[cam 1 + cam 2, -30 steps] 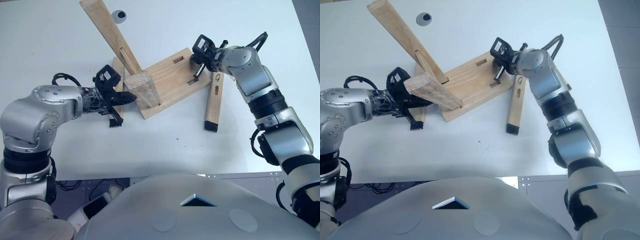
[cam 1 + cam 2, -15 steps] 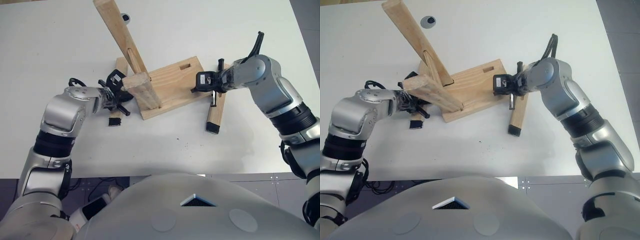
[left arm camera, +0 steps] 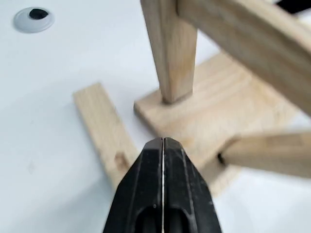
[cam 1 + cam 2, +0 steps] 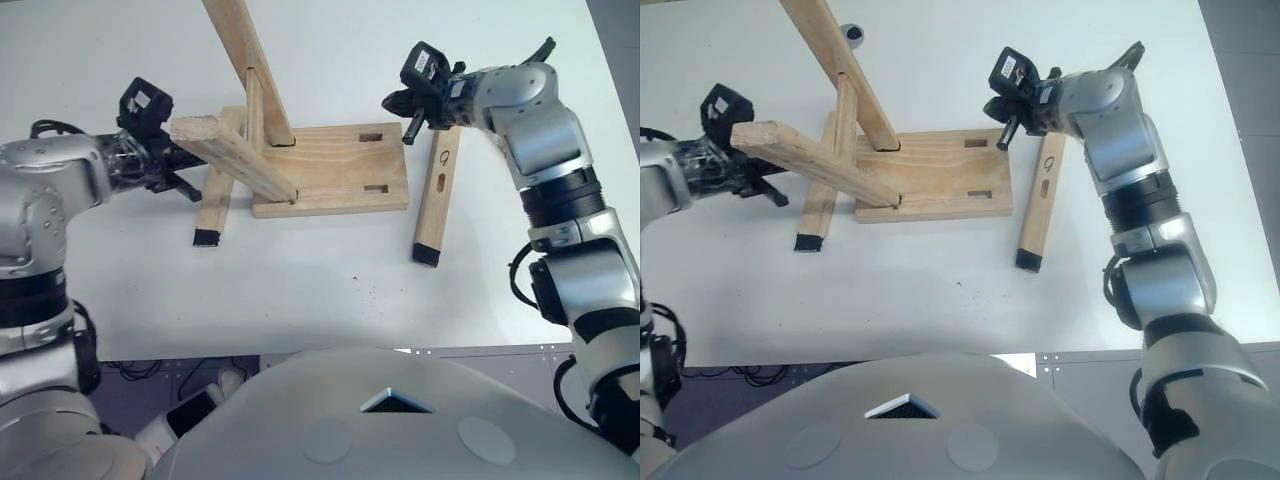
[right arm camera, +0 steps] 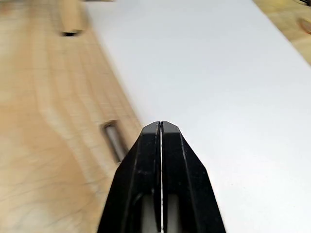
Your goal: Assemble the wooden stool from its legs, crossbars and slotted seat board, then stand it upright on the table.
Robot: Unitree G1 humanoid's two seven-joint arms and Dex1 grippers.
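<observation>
seat board (image 4: 335, 190) lies flat on the surface (image 4: 300, 290), a steep leg (image 4: 245, 60) and a leaning leg (image 4: 232, 158) slotted into its left end. my left jaws are pressed together, empty, beside the leaning leg; my right jaws likewise, by the board's far right corner.

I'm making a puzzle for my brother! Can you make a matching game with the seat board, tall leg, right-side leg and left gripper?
1 seat board
2 tall leg
3 right-side leg
4 left gripper

A shut
B stuck in the board, leaning
C flat, two slots empty
D lying loose beside the board

Pairs: 1-C, 2-B, 3-D, 4-A.
</observation>
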